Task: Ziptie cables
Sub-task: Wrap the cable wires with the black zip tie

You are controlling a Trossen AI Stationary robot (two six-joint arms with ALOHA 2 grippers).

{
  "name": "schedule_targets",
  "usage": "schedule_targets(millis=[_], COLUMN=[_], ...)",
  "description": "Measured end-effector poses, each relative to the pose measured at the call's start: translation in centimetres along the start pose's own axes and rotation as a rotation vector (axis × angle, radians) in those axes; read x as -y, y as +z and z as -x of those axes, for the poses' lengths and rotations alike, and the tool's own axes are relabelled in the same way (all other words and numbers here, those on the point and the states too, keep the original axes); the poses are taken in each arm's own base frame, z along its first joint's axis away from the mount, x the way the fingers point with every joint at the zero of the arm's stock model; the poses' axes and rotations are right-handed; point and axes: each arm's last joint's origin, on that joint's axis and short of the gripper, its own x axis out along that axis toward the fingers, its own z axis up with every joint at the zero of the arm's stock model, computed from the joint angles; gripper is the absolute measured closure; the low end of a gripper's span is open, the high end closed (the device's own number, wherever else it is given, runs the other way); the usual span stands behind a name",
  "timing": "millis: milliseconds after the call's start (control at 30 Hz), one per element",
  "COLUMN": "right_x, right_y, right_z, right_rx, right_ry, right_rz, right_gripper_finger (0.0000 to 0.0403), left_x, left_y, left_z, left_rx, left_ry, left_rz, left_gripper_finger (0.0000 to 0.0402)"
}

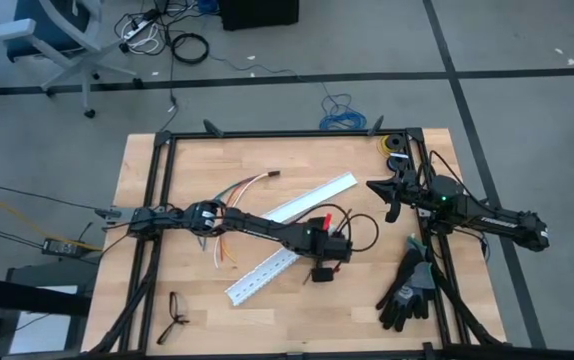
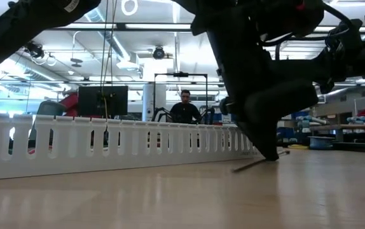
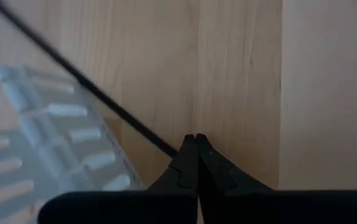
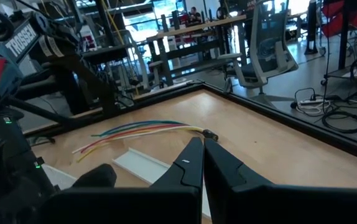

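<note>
On the surface: a pale wood top [image 1: 367, 300] inside a black frame [image 1: 297, 133]; the widest bare wood lies along the near edge and in the far left corner.
Duct pieces: two white slotted duct pieces [image 1: 302, 205] lie slantwise across the middle, one nearer [image 1: 259, 278], narrowing the room around the left arm.
Right edge: a pair of dark gloves [image 1: 407, 288] lies near the near right corner, partly on the frame rail.
Left claw [image 3: 193, 138]: arm stretched low from the left side across the middle; fingertips pressed together, their tips touching the ziptie [image 3: 85, 84] partway along it, tip down at the wood; whether it pinches the strip I cannot tell.
Right claw [image 4: 202, 144]: arm reaches in from the right edge, held above the right side, fingers pressed together, holding nothing.
Cables [image 1: 242, 187]: far left of centre, fanned out, dark connector toward the far side, apart from both claws.
Ziptie: slants away from the left claw beside a duct piece.
Writing: "TROSSEN" on the left arm [image 4: 20, 34].
</note>
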Motion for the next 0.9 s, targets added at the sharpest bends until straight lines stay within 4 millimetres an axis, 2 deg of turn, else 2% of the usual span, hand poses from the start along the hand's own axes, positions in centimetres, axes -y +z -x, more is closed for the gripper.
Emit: schedule_targets(millis=[567, 900], right_x=[0.0, 0.0], right_y=[0.0, 0.0], right_z=[0.0, 0.0], right_rx=[0.000, 0.000], right_ry=[0.000, 0.000], right_rz=[0.000, 0.000], right_gripper_finger=[0.0399, 0.0399], left_x=[2.3, 2.6], left_y=[-2.1, -2.0], left_z=[0.4, 1.3], left_rx=[-0.075, -0.044], left_ry=[0.094, 0.106], left_rz=[0.043, 0.078], left_gripper_finger=[0.0401, 0.0401])
